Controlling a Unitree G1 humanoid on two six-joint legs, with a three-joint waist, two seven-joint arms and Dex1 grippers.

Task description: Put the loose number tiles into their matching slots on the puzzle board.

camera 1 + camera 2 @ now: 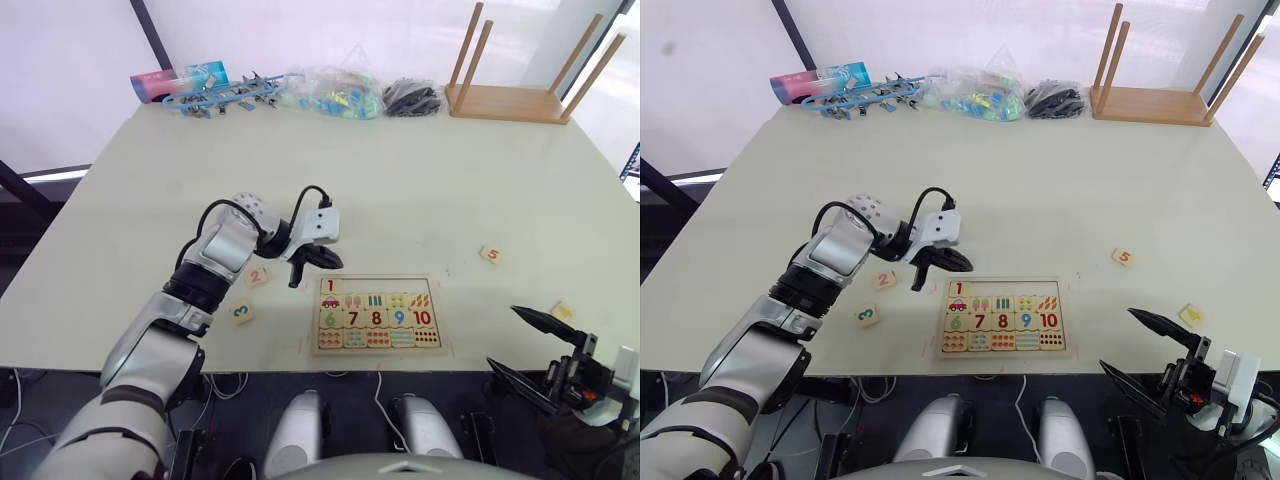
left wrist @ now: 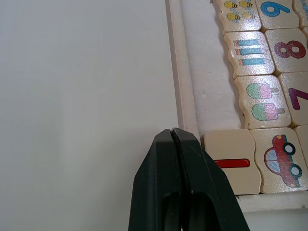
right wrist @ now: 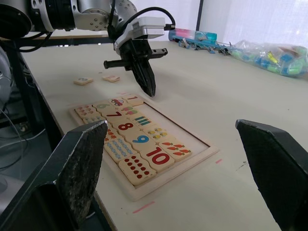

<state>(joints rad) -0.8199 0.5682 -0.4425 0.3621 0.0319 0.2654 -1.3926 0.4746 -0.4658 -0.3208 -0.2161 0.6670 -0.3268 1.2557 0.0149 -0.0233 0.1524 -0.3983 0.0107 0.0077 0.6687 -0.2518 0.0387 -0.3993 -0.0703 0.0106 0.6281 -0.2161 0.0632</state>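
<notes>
The puzzle board [image 1: 379, 315] lies flat near the table's [image 1: 400, 190] front edge, about midway along it. The red 1 tile [image 1: 329, 286] sits in the first of the slots, at the board's far left corner; the rest of that row [image 2: 207, 62] is bare wood. The pink 2 tile [image 1: 257, 276] and green 3 tile [image 1: 242, 312] lie loose left of the board, the orange 5 tile [image 1: 490, 254] right of it, and another tile [image 1: 562, 311] by the front right edge. The left arm reaches forward, elbow bent; its left claw [image 1: 296, 281] is clenched empty, tips pointing down just outside the board's far left corner. The right claw [image 1: 520, 345] hangs released above the table near its front right edge.
</notes>
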